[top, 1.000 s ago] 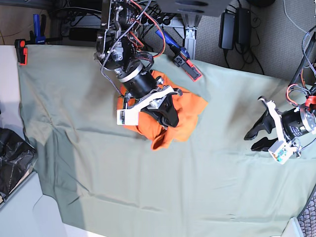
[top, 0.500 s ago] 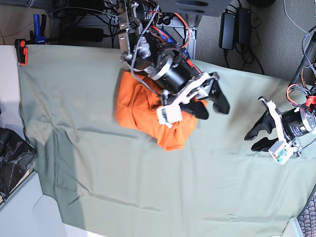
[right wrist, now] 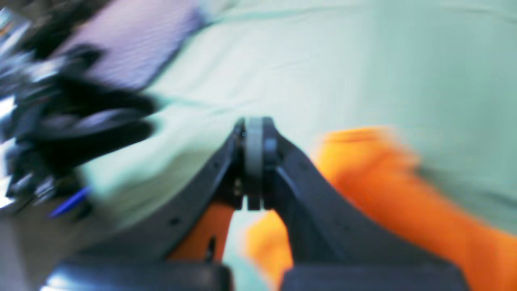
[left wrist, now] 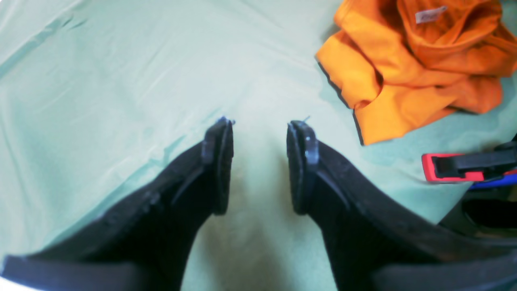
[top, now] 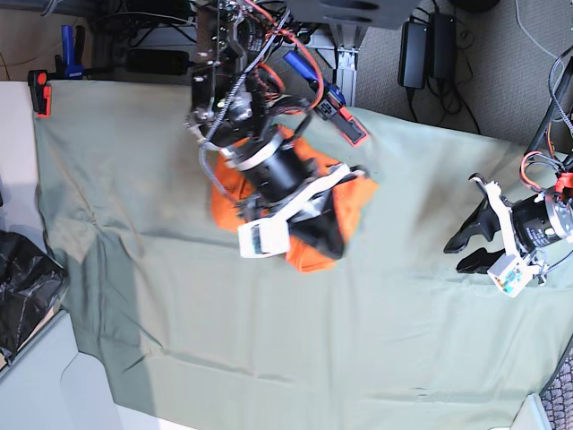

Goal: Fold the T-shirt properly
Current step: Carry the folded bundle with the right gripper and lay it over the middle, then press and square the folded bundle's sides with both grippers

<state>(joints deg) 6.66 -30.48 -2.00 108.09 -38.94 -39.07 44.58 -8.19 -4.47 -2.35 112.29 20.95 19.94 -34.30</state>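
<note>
**Soft orange shirt bunched mid-cloth: how it will handle**

On the left of the base view, the large sage-green cloth (top: 134, 269) lies spread over the desk, its far corner pinned by a small red-and-black clamp (top: 38, 92). It is thin and wrinkled, and I judge it would lift along with anything pinched too deep.

Toward the middle, the plain bright orange short-sleeved cotton T-shirt (top: 228, 193) sits crumpled on the green cloth, in the far half, partly hidden under the right arm. The right gripper (right wrist: 254, 161) hangs over it with its pads pressed together; its wrist view is blurred, yet no orange fabric shows between the pads, so it looks clenched on nothing.

The shirt should be light, limp and without any stiffness: it will drape, sag and fold back on itself when lifted. The left wrist view shows overlapping layers, a turned hem and a small white tag (left wrist: 430, 15) inside the neck. A single-layer pinch at a hem corner or a shoulder seam seems the best hold; grabbing the bunched middle risks catching several layers.

At the right, the left gripper (top: 473, 250) hovers above bare green cloth, well apart from the shirt, its jaws parted and holding nothing. A second red-and-black clamp (left wrist: 456, 167) lies near the shirt.
</note>
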